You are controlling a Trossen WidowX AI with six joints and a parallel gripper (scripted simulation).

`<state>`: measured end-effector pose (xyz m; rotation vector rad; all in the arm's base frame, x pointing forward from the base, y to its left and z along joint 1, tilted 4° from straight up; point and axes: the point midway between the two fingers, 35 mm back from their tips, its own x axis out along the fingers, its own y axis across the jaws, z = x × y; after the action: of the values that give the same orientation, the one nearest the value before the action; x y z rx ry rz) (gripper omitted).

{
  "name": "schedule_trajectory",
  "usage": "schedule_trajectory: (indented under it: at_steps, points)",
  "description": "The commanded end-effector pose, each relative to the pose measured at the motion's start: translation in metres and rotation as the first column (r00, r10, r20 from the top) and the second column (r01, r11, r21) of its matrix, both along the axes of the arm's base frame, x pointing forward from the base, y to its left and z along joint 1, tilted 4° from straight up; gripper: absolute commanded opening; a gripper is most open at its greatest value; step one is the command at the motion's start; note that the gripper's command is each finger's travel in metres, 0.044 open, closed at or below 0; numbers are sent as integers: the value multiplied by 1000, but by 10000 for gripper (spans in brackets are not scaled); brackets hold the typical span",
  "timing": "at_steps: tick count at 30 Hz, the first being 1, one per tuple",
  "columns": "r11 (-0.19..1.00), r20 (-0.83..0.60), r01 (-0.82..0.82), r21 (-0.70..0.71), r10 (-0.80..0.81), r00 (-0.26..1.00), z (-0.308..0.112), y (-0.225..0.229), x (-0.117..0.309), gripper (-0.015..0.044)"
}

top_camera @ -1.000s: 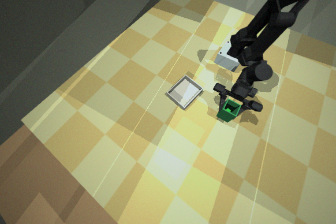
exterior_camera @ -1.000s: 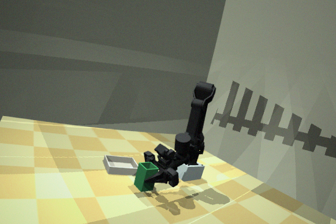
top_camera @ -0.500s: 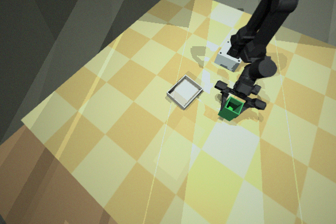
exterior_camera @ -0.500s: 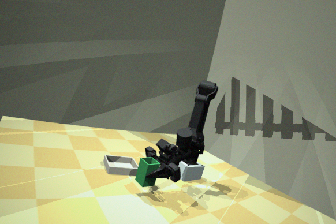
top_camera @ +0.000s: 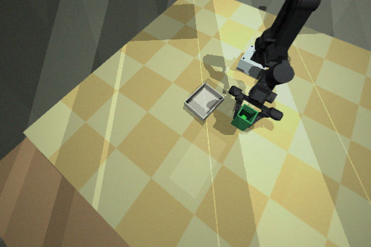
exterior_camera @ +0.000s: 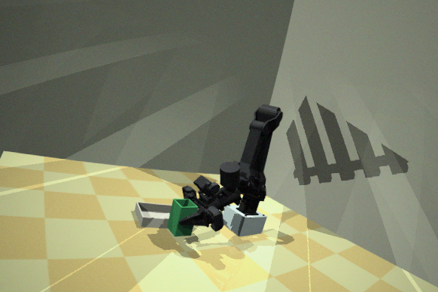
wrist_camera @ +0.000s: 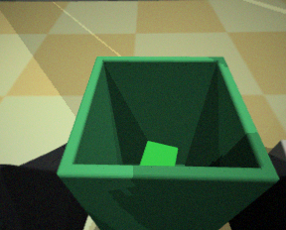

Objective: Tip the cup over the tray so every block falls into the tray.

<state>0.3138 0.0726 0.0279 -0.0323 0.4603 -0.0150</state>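
The green cup [top_camera: 241,125] [exterior_camera: 178,220] [wrist_camera: 169,198] is off the table, nearly upright with its mouth up. A bright green block [top_camera: 244,116] [wrist_camera: 160,155] shows deep inside it; the near wall hides part of the inside, so other blocks cannot be told. My gripper [top_camera: 245,121] [exterior_camera: 184,220] is shut on the cup, one finger on each side. The light grey shallow tray [top_camera: 194,112] [exterior_camera: 153,220] lies on the table to the cup's left in the top and exterior views, apart from it. No block shows in the part of the tray that is visible.
The arm's pale base block [top_camera: 246,67] [exterior_camera: 253,226] stands behind the gripper, to the right of the tray. The checkered table [top_camera: 153,154] [exterior_camera: 79,242] carries shadows of the arm and cup. Its edge runs behind the tray at the far side.
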Motion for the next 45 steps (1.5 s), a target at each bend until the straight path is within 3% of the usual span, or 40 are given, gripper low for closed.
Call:
schedule_trajectory:
  at_steps: [1, 45]
  points:
    - [1000, 3, 25, 0, -25, 1000, 3, -15, 7, 0]
    - [954, 29, 298, -22, -297, 954, 28, -175, 16, 0]
